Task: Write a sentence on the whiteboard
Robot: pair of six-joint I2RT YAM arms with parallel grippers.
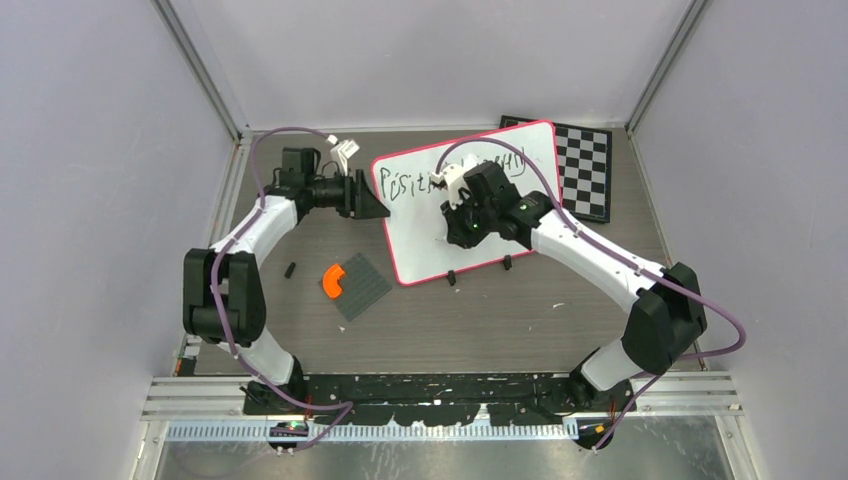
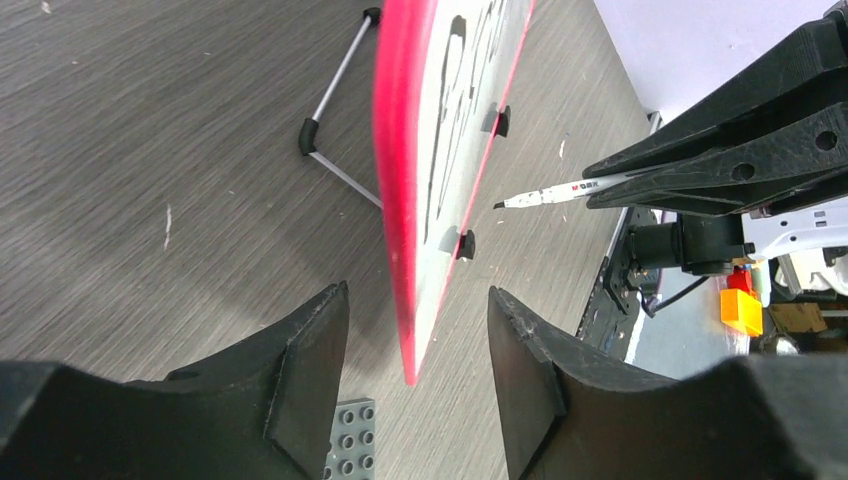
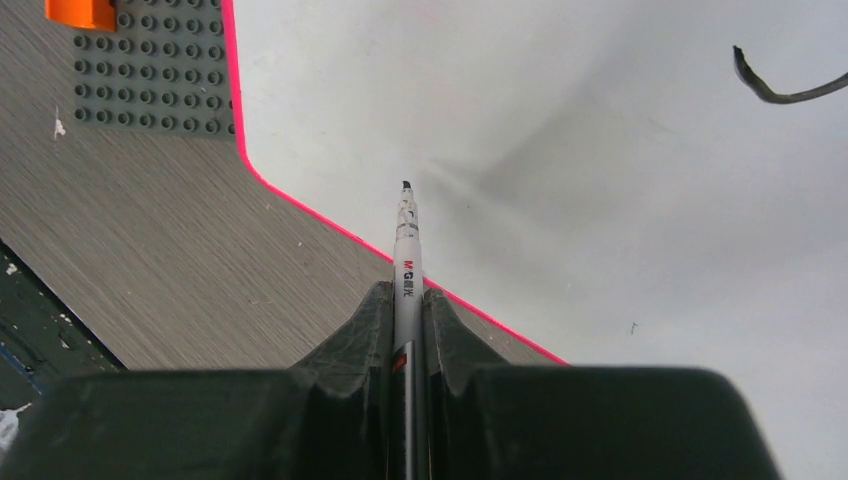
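Note:
The whiteboard [image 1: 480, 225] stands tilted on its two black feet in the middle of the table. The sentence [image 1: 412, 185], a black scrawl, runs along its upper part. My right gripper [image 1: 449, 213] is over the board, shut on a white marker [image 3: 407, 250]. The marker's black tip points at a bare part of the whiteboard [image 3: 600, 150] near its lower corner, and I cannot tell whether it touches. My left gripper [image 2: 418, 300] is open at the board's left side. The red rim [image 2: 395, 200] sits between its jaws with a gap on each side.
A checkered chessboard [image 1: 588, 165] lies behind the whiteboard at the back right. A grey studded plate [image 1: 362, 288] with an orange piece [image 1: 333, 281] lies left of the board's front corner. A small black object [image 1: 290, 268] lies nearby.

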